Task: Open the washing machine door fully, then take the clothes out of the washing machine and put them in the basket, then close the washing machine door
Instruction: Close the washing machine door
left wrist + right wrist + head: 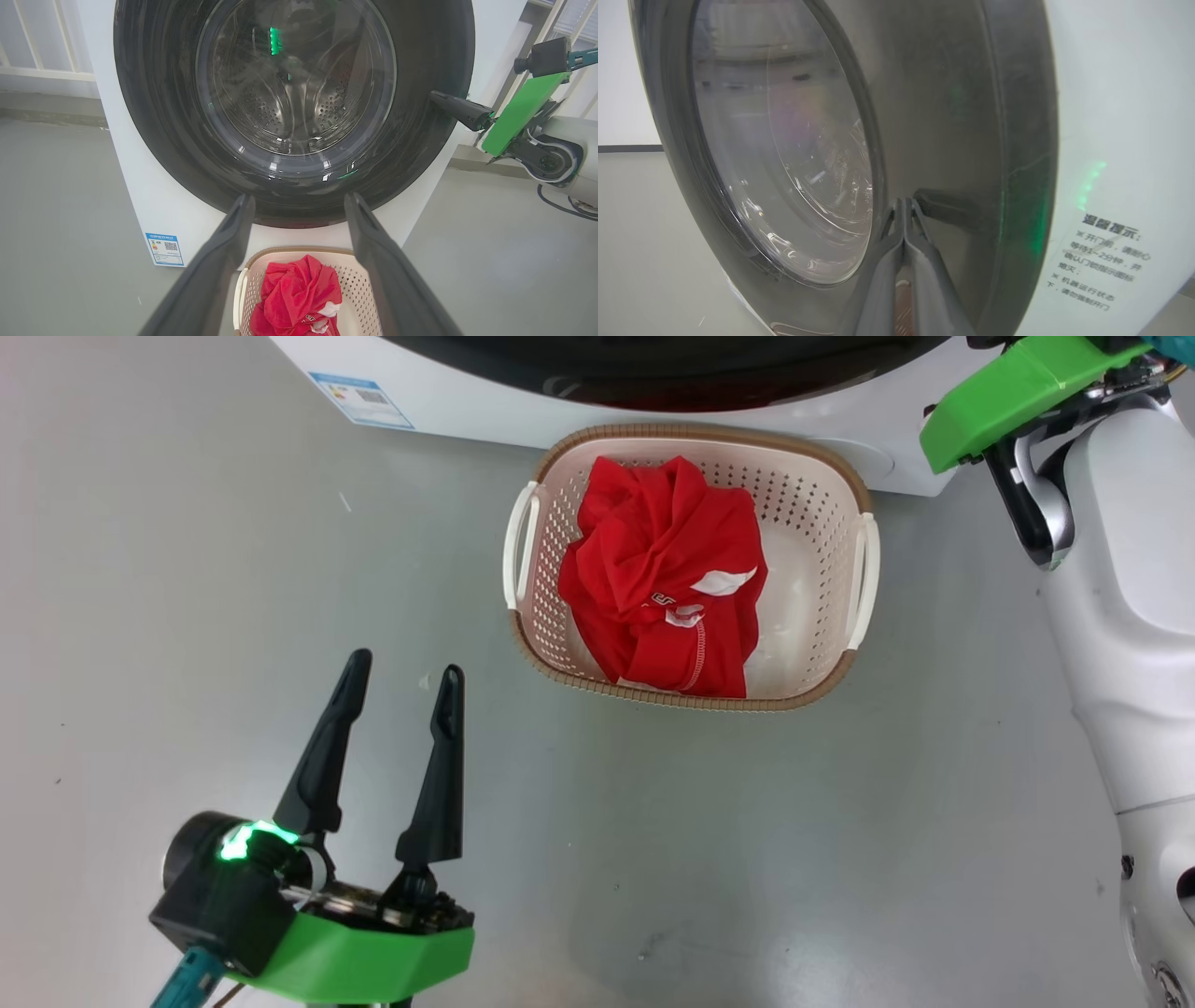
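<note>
**Left pincer** (403, 674): released, fingers spread wide, nothing between them. It hangs over the grey floor (840, 849), near and left of the basket (693, 430), and touches nothing.

**Right pincer** (903, 205): clenched, fingers pressed flat together, gripping nothing. The tips rest against the glossy black rim of the door (952, 116), on its right side as the left wrist view has it.

**Door:** lies flat against the front of the machine (140, 196), rim flush with the white panel. Whether it is latched cannot be told. The perforated steel drum (299, 112) shows through the glass.

**Clothes** (663, 579): a crumpled red bundle with white patches, lying inside the basket, more toward its left half. The basket stands on the floor just in front of the machine, below the door. Whether its far rim touches the machine cannot be told.

**Hidden or unclear:**
- The head view cuts the door to a dark strip at its top edge.
- In the left wrist view, the pincer's own fingers and the bottom edge cover the basket's sides and near end.
- The lettering on the clothes is too small to read.
- The print on the blue sticker (361, 399), low on the machine's left, is also too small.
- The notice (1104, 261) on the white panel is slightly blurred but readable.
</note>
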Available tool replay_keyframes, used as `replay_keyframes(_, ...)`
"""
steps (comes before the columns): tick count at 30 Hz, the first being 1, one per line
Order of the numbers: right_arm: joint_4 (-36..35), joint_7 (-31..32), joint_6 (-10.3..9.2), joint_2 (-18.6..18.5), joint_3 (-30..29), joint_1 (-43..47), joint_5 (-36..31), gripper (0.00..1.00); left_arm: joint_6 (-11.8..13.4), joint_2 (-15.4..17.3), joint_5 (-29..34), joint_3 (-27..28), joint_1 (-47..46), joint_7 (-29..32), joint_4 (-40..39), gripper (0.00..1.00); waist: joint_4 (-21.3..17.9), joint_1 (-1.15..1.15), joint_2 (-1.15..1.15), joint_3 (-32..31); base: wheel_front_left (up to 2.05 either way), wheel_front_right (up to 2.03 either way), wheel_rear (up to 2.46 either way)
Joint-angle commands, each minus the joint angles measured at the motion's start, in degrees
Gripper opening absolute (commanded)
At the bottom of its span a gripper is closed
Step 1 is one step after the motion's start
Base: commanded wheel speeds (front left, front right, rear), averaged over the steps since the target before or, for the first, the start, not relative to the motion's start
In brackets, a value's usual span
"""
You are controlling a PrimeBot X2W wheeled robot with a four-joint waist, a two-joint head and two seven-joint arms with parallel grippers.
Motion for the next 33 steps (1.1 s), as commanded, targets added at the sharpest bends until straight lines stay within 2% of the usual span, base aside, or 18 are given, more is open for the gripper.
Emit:
replay_keyframes(1, -0.83, -0.28, -0.43, 0.26, -0.6, -2.26, -0.8, 0.0, -0.06, 0.65, -0.46, 1.69, -0.81, -0.29, -1.08, 1.0, 0.11, 0.0, 0.0, 0.07, 0.0, 0.0, 0.0)
replay_keyframes(14, 0.47, -0.28, -0.43, 0.87, -0.84, -2.97, -2.35, 0.0, -0.31, 0.64, -0.37, 1.78, -1.39, -0.29, -0.31, 1.0, -0.6, 0.0, 0.0, -0.16, 0.0, 0.0, 0.0)
replay_keyframes(26, 0.58, -0.28, -0.43, 1.76, 1.38, -1.58, 1.38, 0.0, -0.4, 0.64, -0.12, 2.21, -1.6, -0.29, -0.11, 1.0, -1.99, 0.0, 0.0, -1.43, 0.0, 0.0, 0.0)
replay_keyframes(28, 0.48, -0.28, -0.43, 1.87, 2.04, -1.23, 2.27, 0.45, -0.49, 0.64, -0.22, 2.35, -1.61, -0.29, -0.02, 1.0, -2.4, 0.0, 0.0, -1.83, 0.0, 0.0, 0.0)
replay_keyframes(29, 0.35, -0.28, -0.43, 1.93, 2.38, -0.98, 2.63, 0.98, -0.52, 0.64, -0.27, 2.4, -1.62, -0.29, 0.07, 1.0, -2.61, 0.0, 0.0, -2.03, 0.0, 0.0, 0.0)
replay_keyframes(33, -0.43, -0.28, -0.43, 2.38, 4.04, 0.84, 4.22, 1.0, -0.62, 0.64, -0.5, 2.66, -1.59, -0.29, 0.36, 1.0, -3.63, 0.0, 0.0, -3.03, 0.0, 0.0, 0.0)
